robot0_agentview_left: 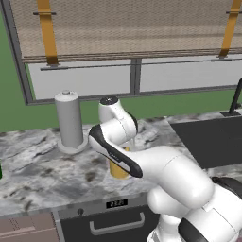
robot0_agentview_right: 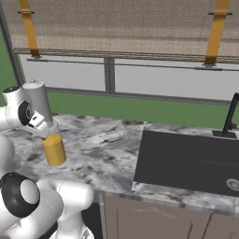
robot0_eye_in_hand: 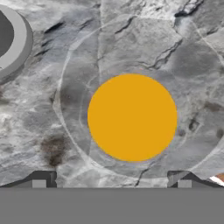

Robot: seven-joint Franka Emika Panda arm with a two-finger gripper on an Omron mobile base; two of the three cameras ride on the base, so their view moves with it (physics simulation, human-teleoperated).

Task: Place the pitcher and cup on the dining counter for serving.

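The pitcher point(robot0_agentview_right: 54, 150), clear glass with orange-yellow contents, stands upright on the marbled wall counter point(robot0_agentview_right: 100, 154) below the window. In the left base view my arm covers most of the pitcher point(robot0_agentview_left: 118, 171). My gripper point(robot0_eye_in_hand: 113, 181) hangs just above its mouth, pointing down, open with nothing between the jaws. The hand view looks straight down into the pitcher point(robot0_eye_in_hand: 132, 117), an orange disc inside a wide glass rim. From the right base view the gripper point(robot0_agentview_right: 43, 132) sits at the pitcher's top edge. The cup and the dining counter are out of view.
A tall grey paper towel roll on a round-based holder stands close behind the pitcher, to its left. A dark sink point(robot0_agentview_right: 186, 158) with a black faucet point(robot0_agentview_right: 229, 116) lies to the right. A drawer front point(robot0_agentview_left: 116, 222) runs below the counter edge.
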